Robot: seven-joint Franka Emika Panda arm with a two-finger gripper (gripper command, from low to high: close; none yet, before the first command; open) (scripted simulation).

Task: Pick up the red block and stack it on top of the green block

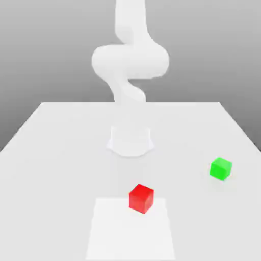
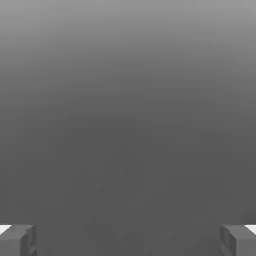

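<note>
Nothing done yet. Sitting on table (image 1: 61,153): red block (image 1: 141,198), green block (image 1: 220,168) well apart toward exterior view's right. Gripper (image 2: 128,240) fingers (image 2: 17,240) spread wide, holding nothing. Grasping, lifting, stacking remaining.

White table (image 1: 61,153) bearing red block (image 1: 141,198), green block (image 1: 220,168)

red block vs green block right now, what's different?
Colour: the red block is bright red, the green block bright green. Place: the red block sits near the middle of the exterior view on the edge of a paler white patch, while the green block sits farther back toward the exterior view's right on the plain table. Shared: both are small plain cubes of like size, resting flat, apart from each other.
</note>
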